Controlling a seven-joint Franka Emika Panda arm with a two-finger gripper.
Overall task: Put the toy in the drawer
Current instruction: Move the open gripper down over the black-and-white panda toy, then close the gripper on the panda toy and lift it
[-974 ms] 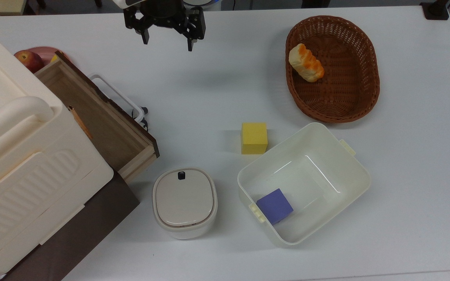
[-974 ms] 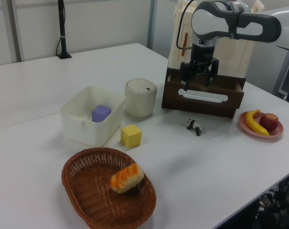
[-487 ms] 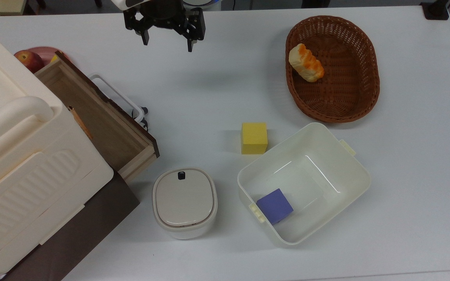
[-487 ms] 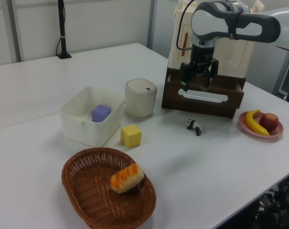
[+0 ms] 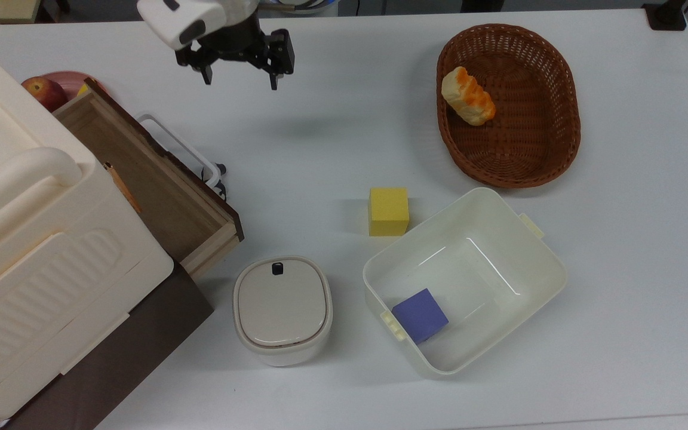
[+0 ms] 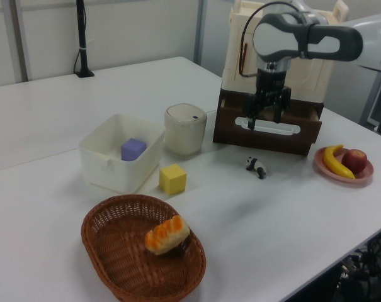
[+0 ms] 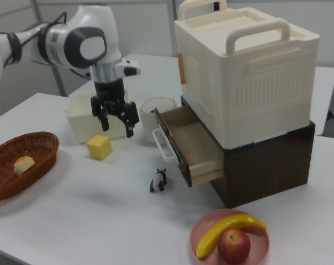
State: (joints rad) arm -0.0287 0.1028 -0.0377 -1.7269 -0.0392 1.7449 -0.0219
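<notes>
The toy, a tiny black-and-white panda, stands on the white table just in front of the drawer's white loop handle. In the top view the toy is half hidden by that handle. The light-wood drawer is pulled open with a dark front panel. My gripper hangs open above the table with nothing between its fingers. In the top view it sits up and to the right of the drawer; in the right view it is to the left of the toy and higher.
A yellow cube lies mid-table beside a white tub holding a purple cube. A wicker basket with bread, a lidded pot, a fruit plate and a cream case over the drawer stand around.
My gripper has shifted toward the top view's left and a little lower, closer to the drawer, staying open. Nothing on the table has moved.
</notes>
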